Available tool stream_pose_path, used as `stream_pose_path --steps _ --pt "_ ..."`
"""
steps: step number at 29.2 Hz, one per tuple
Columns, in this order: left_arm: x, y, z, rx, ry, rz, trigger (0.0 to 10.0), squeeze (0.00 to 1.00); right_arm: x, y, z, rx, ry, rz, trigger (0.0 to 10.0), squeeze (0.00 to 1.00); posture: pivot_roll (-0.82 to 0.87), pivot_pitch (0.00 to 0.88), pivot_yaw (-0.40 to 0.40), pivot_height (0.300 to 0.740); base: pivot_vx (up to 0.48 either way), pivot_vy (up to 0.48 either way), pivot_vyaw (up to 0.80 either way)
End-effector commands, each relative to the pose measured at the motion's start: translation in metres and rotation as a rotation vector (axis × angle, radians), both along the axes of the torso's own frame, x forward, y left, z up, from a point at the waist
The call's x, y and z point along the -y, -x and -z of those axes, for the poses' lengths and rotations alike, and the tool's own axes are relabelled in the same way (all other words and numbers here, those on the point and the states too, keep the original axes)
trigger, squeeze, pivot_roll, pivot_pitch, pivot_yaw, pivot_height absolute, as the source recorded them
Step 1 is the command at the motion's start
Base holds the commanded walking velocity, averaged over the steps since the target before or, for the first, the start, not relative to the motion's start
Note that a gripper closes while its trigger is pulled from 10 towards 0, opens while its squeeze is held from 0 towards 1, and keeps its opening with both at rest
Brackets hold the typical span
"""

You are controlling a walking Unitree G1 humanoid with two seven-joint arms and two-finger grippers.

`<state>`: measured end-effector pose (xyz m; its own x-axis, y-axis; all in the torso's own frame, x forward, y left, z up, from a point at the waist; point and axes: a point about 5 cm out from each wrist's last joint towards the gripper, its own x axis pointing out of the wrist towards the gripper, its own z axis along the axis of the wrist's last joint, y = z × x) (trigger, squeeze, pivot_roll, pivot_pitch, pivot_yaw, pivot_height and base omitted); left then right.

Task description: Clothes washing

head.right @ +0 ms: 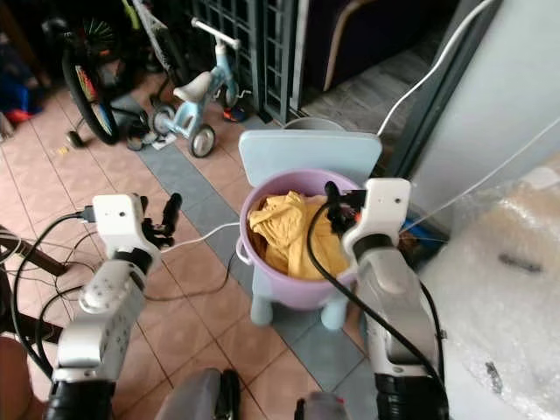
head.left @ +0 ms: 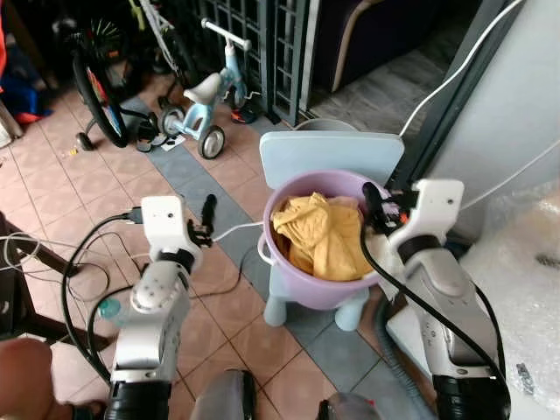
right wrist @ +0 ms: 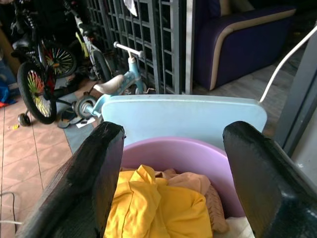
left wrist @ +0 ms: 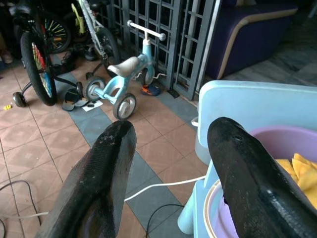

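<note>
One purple basin sits just ahead of the right gripper, on one pale blue child's chair. In the basin lie one yellow garment and one peach cloth. Beyond the left gripper stand one light blue tricycle and one bicycle with small side wheels. One white cable crosses the tiles between the two grippers.

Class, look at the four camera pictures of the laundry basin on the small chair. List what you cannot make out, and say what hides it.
1. Clothes lower in the round purple plastic basin: covered by the crumpled yellow cloth, head views.
2. Seat of the pale blue plastic child's chair: under the basin.
3. Basin's right rim: behind the right gripper, left eye view.
4. Bubble-wrapped bulky object: cut by the right edge, contents blurred.
</note>
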<state>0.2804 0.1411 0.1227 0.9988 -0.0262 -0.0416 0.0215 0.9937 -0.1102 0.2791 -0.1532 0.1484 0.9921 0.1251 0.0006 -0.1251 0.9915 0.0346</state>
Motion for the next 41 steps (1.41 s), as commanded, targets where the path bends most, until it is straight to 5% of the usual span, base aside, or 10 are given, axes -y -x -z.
stream_pose_path --steps 1,9,14,19,29,34,41 --pt "0.003 0.002 0.002 -0.015 -0.008 -0.001 10.0 0.0 0.002 0.002 0.005 -0.028 0.043 -0.019 10.0 0.0 -0.02 0.122 0.032 0.74 0.0 0.0 0.0" --pt "0.002 0.004 0.005 -0.057 0.009 -0.032 10.0 0.0 -0.007 -0.004 0.017 -0.101 0.046 -0.031 10.0 0.0 0.0 0.127 0.032 0.74 0.0 0.0 0.67" --pt "0.002 0.006 0.007 -0.097 -0.005 -0.026 10.0 0.0 -0.004 -0.015 0.031 -0.188 -0.004 0.062 10.0 0.0 0.05 0.144 0.029 0.74 0.0 0.0 0.0" --pt "-0.015 0.027 0.014 -0.149 -0.09 0.026 10.0 0.0 -0.005 -0.031 0.047 -0.291 -0.016 0.127 10.0 0.0 0.11 0.166 0.013 0.74 0.145 0.0 0.0" --pt "-0.017 0.047 0.016 -0.202 -0.063 -0.019 10.0 0.0 -0.026 -0.036 0.081 -0.455 -0.03 0.075 10.0 0.0 0.14 0.215 0.001 0.74 0.219 0.0 0.0" --pt "-0.002 0.056 0.014 -0.237 -0.063 0.027 10.0 0.0 -0.043 -0.049 0.094 -0.484 0.044 -0.005 10.0 0.0 0.16 0.27 0.001 0.74 0.0 0.0 0.0" --pt "0.002 0.063 0.012 -0.258 -0.071 0.025 10.0 0.0 -0.04 -0.06 0.098 -0.472 0.176 0.055 10.0 0.0 0.19 0.299 -0.014 0.74 0.0 0.0 0.0"
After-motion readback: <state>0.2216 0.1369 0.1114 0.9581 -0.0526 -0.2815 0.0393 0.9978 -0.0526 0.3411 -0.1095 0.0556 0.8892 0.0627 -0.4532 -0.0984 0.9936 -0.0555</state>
